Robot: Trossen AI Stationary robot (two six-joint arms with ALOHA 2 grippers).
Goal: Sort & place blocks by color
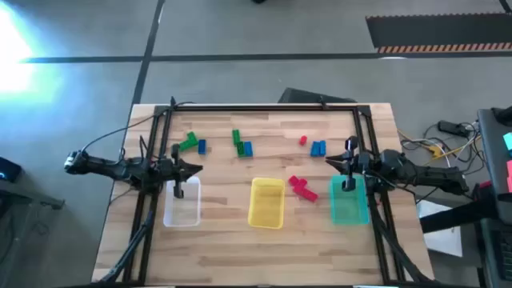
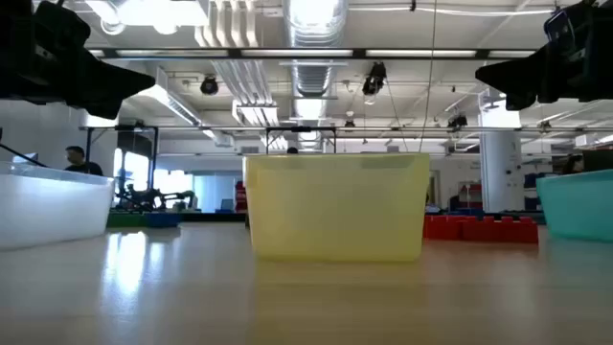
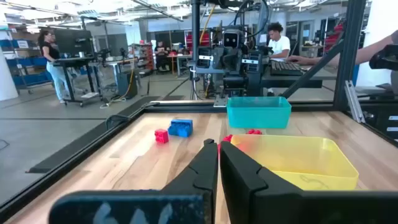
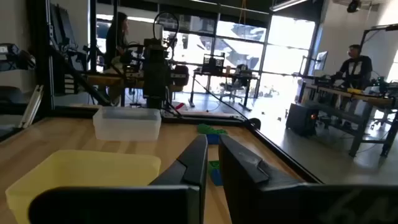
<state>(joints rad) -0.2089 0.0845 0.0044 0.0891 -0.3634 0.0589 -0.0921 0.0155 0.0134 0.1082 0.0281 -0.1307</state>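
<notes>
Both arms are held out level above the wooden table, each reaching inward from its own side. The left tool is seen above the far end of the clear tray, its two dark, wedge-shaped fingers pressed together with nothing between them. The right tool is seen above the far end of the teal tray, its fingers nearly touching and likewise empty.

The blocks lie loose on the table, none in a tray. Green and blue blocks are found just beyond the left tool; another green and blue group lies between the tools. Blue blocks and one small red block sit close by the right tool; studded red blocks rest between the smooth, translucent yellow tray and the teal one.
</notes>
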